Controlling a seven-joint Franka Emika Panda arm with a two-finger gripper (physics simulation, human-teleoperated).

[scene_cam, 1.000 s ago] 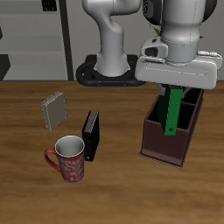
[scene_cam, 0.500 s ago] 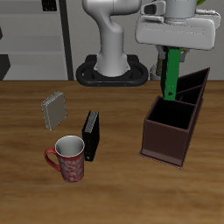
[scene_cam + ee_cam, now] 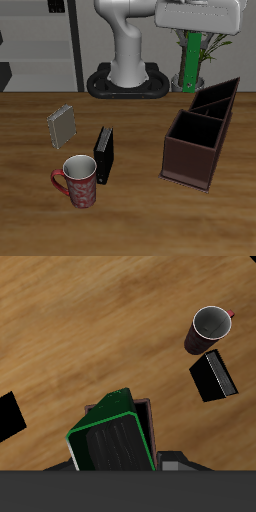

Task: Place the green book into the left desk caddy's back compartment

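My gripper (image 3: 192,36) is shut on the green book (image 3: 187,62) and holds it upright, high above the table, over and behind the left desk caddy (image 3: 186,165). The caddy is dark brown, with its narrow back compartment (image 3: 215,98) beyond the large square section (image 3: 193,143). Both sections look empty. In the wrist view the green book (image 3: 112,441) hangs from my gripper (image 3: 115,462), with the caddy's rim (image 3: 148,416) showing far below it.
A red mug (image 3: 79,181) and a black book (image 3: 103,155) stand near the table's front edge, and a grey book (image 3: 62,125) stands farther back. A potted plant (image 3: 212,42) stands behind the caddy. The robot base (image 3: 125,80) is at the back. The mug (image 3: 210,328) and black book (image 3: 213,376) also show in the wrist view.
My gripper has risen with the green book, from just above the caddy to well above it, and has moved a little toward the back.
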